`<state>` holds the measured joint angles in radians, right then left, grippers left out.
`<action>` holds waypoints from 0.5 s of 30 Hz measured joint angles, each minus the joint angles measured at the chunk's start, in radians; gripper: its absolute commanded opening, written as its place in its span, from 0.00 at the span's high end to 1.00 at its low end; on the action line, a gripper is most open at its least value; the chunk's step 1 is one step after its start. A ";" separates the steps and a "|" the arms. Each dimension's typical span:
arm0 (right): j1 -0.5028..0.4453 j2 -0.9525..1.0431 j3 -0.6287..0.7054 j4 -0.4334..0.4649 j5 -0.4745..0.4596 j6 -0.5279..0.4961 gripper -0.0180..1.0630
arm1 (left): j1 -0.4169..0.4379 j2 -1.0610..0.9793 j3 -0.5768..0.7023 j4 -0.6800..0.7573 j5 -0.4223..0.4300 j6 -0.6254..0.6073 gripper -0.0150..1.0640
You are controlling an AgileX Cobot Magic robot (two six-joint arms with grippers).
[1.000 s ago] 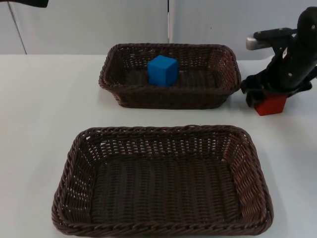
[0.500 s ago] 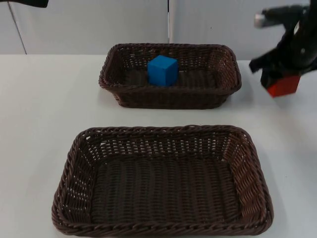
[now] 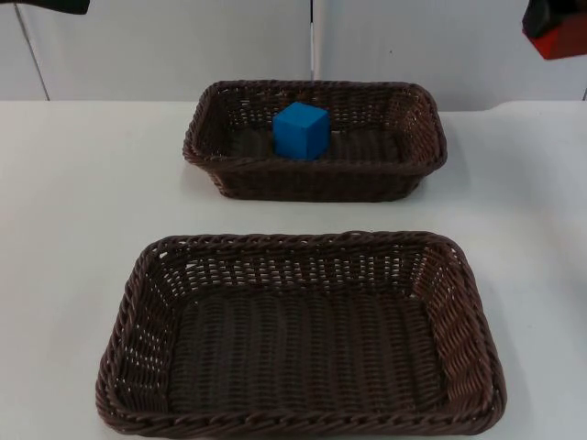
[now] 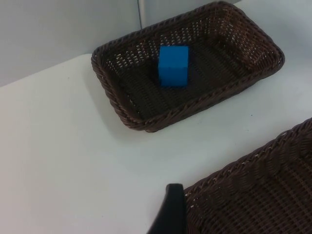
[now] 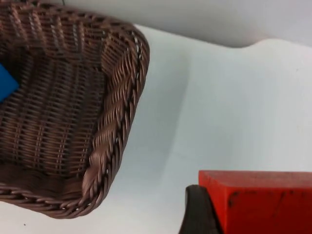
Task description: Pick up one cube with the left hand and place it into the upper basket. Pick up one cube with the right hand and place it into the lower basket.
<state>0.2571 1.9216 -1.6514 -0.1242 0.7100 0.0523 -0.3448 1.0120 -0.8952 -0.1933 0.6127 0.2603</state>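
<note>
A blue cube [image 3: 301, 130] [image 4: 173, 66] rests inside the upper brown wicker basket [image 3: 316, 87] [image 4: 122, 109]. Nearer the front, the larger lower basket [image 3: 303, 241] [image 4: 243, 163] holds nothing. My right gripper [image 3: 548, 23] is shut on a red cube [image 3: 559, 41] [image 5: 263, 200], carried high above the table's far right, to the right of the upper basket [image 5: 117, 122]. Part of the blue cube [image 5: 6, 83] shows in the right wrist view. My left arm [image 3: 46, 5] waits at the far left, raised; its gripper looks over both baskets.
White table top [image 3: 83, 183] surrounds both baskets, with open room on the left and on the right. The grey partition wall [image 3: 165, 46] stands just behind the upper basket.
My right gripper has lifted the red cube off the table beside the upper basket and risen up and to the right. The left arm and blue cube have not moved.
</note>
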 measured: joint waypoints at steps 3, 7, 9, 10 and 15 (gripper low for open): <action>0.000 -0.003 0.000 0.000 0.002 0.000 0.98 | 0.000 0.000 0.000 0.000 0.000 0.000 0.30; 0.000 -0.003 0.000 0.000 0.008 0.000 0.98 | 0.000 0.000 0.000 0.000 0.000 0.000 0.30; 0.000 -0.003 0.000 0.000 0.019 0.000 0.98 | 0.000 0.000 0.000 0.000 0.000 0.000 0.30; 0.000 -0.003 0.000 0.000 0.026 0.000 0.98 | 0.000 0.000 0.000 0.000 0.000 0.000 0.30; 0.012 -0.003 0.000 0.002 0.056 -0.027 0.98 | 0.000 0.000 0.000 0.000 0.000 0.000 0.30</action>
<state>0.2694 1.9187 -1.6514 -0.1224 0.7657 0.0255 -0.3448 1.0120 -0.8952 -0.1933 0.6127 0.2603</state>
